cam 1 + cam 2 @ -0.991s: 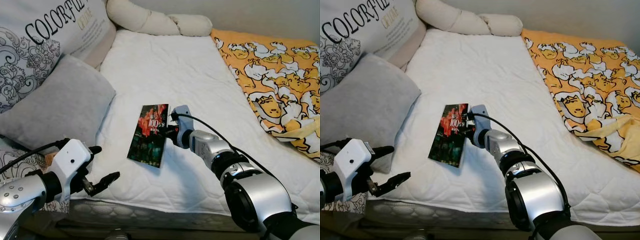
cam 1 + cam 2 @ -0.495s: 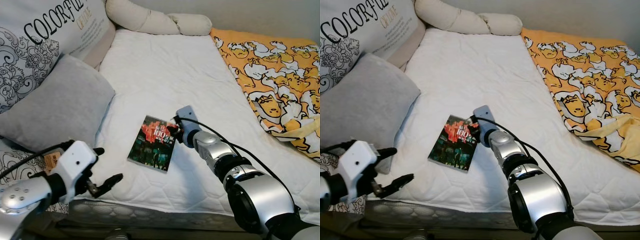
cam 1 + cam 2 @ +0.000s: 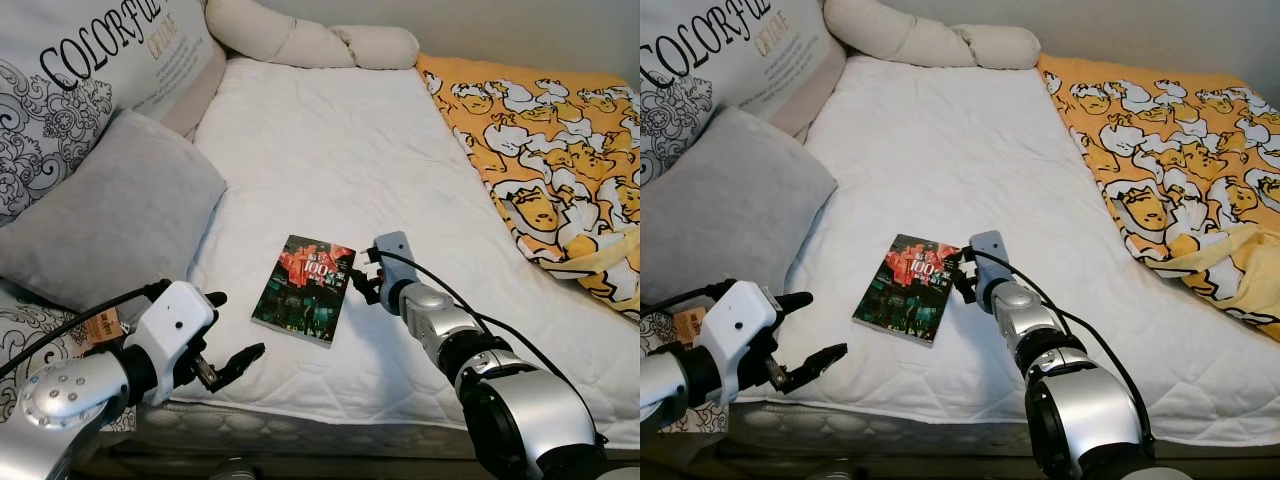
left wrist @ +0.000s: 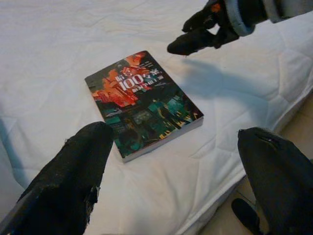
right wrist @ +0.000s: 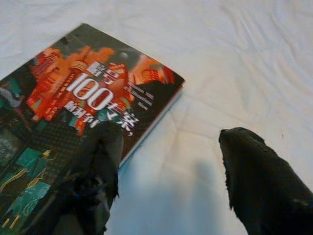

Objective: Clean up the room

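Book point(image 3: 305, 290) lies flat and face up on the white quilted mattress point(image 3: 330, 150) of the bed, close to the near edge and roughly midway along it. Its cover is dark with red and green city artwork and a large white "100" among other characters too small to read.

Going from the left: a big patterned pillow point(image 3: 70, 80) at the bed's far left corner carries the printed word "COLORFUL" in black, with a smaller gold line beneath it that cannot be read. A plain grey pillow point(image 3: 110, 215) leans in front of it along the left edge. A small brown tag point(image 3: 97, 327) with tiny unreadable print shows below the grey pillow.

The left claw point(image 3: 228, 335) hovers at the near edge of the bed, just left of the book and apart from it, its two black fingers point(image 4: 73, 186) spread wide with nothing between them.

The right claw point(image 3: 358, 282) sits just beside the book's right edge, near its upper right corner. Its fingers point(image 5: 257, 181) are parted and grip nothing; one finger hangs over the cover's edge, the other over bare mattress. Whether a fingertip touches the cover cannot be told.

A long cream bolster point(image 3: 310, 42) runs along the far edge of the bed. An orange quilt point(image 3: 550, 160) printed with white cartoon faces covers the right side, well apart from the book.
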Robot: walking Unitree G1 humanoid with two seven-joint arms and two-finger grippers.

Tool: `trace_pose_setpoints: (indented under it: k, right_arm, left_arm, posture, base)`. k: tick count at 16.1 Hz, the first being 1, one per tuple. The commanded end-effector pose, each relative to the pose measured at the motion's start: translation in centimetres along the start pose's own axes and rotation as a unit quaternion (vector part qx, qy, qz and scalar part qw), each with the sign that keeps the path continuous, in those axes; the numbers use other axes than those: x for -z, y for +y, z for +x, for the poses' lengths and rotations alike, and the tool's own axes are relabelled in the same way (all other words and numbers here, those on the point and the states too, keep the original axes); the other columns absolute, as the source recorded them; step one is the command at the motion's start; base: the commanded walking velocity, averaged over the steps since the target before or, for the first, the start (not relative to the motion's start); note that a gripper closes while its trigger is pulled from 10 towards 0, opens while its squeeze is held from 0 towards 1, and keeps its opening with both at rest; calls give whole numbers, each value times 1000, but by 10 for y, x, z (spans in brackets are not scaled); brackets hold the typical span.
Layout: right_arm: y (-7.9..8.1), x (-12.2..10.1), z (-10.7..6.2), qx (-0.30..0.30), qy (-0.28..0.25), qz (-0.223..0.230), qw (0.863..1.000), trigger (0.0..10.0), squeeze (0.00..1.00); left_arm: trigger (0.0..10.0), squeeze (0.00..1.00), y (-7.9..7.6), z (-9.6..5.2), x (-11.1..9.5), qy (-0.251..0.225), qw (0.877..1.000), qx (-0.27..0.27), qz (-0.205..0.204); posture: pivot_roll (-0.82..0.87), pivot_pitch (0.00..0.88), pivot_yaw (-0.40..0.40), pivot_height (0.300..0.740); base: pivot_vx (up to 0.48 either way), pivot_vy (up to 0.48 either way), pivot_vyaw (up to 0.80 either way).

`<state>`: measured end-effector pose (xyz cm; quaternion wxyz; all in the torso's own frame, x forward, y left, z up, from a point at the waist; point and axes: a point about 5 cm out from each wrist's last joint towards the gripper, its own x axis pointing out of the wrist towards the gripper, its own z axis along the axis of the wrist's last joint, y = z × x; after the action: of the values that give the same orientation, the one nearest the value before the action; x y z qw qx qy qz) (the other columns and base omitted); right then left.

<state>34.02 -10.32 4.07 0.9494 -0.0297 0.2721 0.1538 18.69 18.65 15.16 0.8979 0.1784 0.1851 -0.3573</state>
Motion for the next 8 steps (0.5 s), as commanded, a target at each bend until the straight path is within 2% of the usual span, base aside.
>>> trace_pose_setpoints:
  k: [1,3,4,5,6,7,8]
  right_arm:
    - [-3,10,-2,8,17,22,1000,10000,1000]
    - [0,11,-1,11,19,33,999,10000,1000]
    - [0,5,0,11,6,61,998,10000,1000]
    - [-1,2,0,6,-2,72,997,10000,882]
    - [-4,-1,-1,-6,-16,77,997,10000,0]
    - [-18,0,-6,-12,-38,64,997,10000,0]
    - [-25,1,-9,-12,-47,64,997,10000,0]
  left_arm:
    - [10000,0,-3,-1,-2,3,1000,1,10]
    - [10000,0,-10,15,5,15,999,28,31]
    - [10000,0,-12,27,6,9,999,33,32]
    - [10000,0,-11,34,7,6,999,31,32]
    - [10000,0,-8,45,9,-1,999,17,34]
    - [10000,0,0,57,6,-28,999,-32,-4]
    - [10000,0,2,60,4,-41,998,-51,-25]
  posture:
    - [186,55,-82,740]
    - [165,62,-84,740]
    - [147,46,-85,740]
    - [127,27,-85,740]
    - [93,0,-81,740]
    - [52,0,-66,740]
    - [45,0,-63,740]
  base:
    - [0,0,0]
    - [0,0,0]
    - [0,0,0]
    - [0,0,0]
    - [0,0,0]
    - [0,0,0]
    - [0,0,0]
